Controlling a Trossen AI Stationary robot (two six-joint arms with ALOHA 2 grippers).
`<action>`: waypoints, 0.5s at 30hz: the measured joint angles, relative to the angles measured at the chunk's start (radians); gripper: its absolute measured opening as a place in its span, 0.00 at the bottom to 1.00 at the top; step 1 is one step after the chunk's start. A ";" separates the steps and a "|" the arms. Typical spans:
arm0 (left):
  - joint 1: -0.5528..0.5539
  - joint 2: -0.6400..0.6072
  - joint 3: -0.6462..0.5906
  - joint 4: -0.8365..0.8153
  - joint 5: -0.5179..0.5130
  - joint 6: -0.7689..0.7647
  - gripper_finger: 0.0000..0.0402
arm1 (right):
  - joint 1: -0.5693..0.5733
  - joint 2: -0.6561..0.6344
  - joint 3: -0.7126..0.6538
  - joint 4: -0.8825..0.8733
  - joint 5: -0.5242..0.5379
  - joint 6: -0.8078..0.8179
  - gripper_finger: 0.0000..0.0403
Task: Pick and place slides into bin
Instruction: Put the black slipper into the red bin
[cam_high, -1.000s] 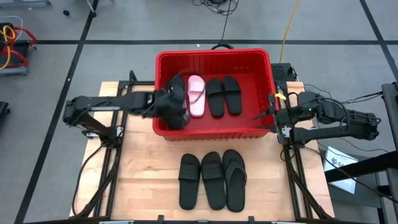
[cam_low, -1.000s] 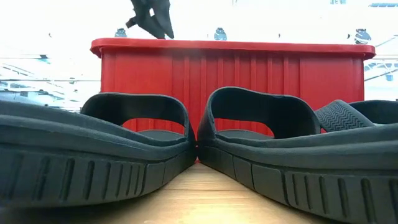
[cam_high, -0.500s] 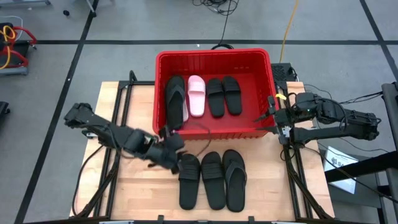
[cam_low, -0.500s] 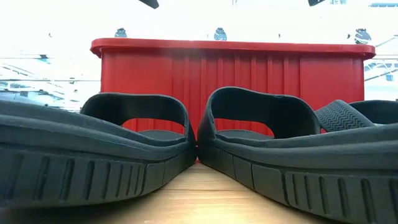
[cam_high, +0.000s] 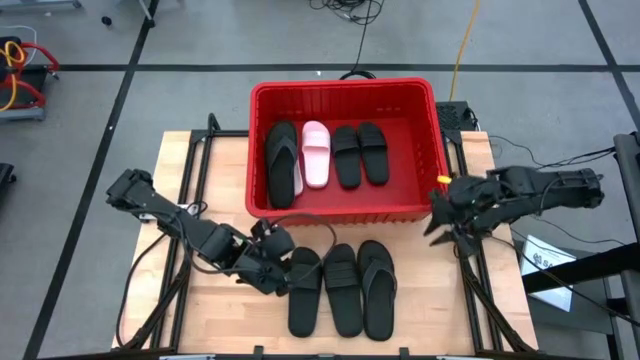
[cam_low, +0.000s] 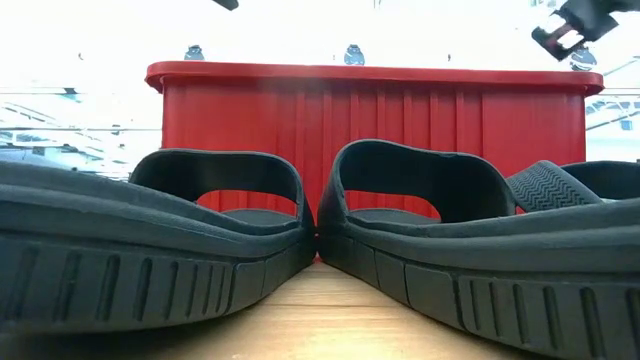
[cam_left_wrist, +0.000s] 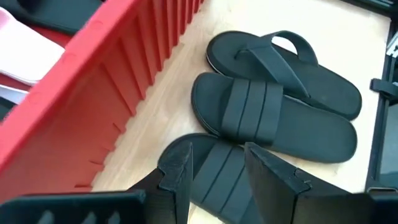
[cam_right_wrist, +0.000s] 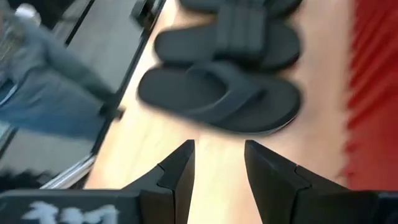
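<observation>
The red bin (cam_high: 340, 84) stands at the table's far middle. In it lie a black thong slide (cam_high: 280, 165), a pale pink slide (cam_high: 316, 153) and two black wide-strap slides (cam_high: 359, 155). Three black slides lie side by side on the table in front of it: two wide-strap (cam_high: 304, 292) (cam_high: 342, 288) and one thong (cam_high: 376, 288). My left gripper (cam_high: 275, 268) is open high over the leftmost slide (cam_left_wrist: 217, 180). My right gripper (cam_high: 445, 215) is open and empty by the bin's right near corner.
My left arm's cable loops in the air over the gap between the bin and the slides. A person's legs (cam_right_wrist: 43, 74) show beyond the table's edge in the right wrist view. Bare wood lies left and right of the three slides.
My left gripper has let go of the black thong slide, which now lies at the bin's left side. It has come out of the bin toward the near edge and down over the leftmost table slide. My right gripper has moved toward the near edge and turned toward the slides.
</observation>
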 joint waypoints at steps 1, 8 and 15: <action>0.000 0.000 0.000 0.001 0.004 -0.004 0.35 | 0.028 0.012 0.000 -0.010 -0.001 0.021 0.32; 0.001 0.001 0.000 0.000 0.005 -0.011 0.35 | 0.225 0.109 -0.027 -0.007 0.000 0.105 0.32; 0.000 0.000 0.000 0.002 0.005 -0.005 0.35 | 0.324 0.155 -0.209 0.219 0.001 0.179 0.32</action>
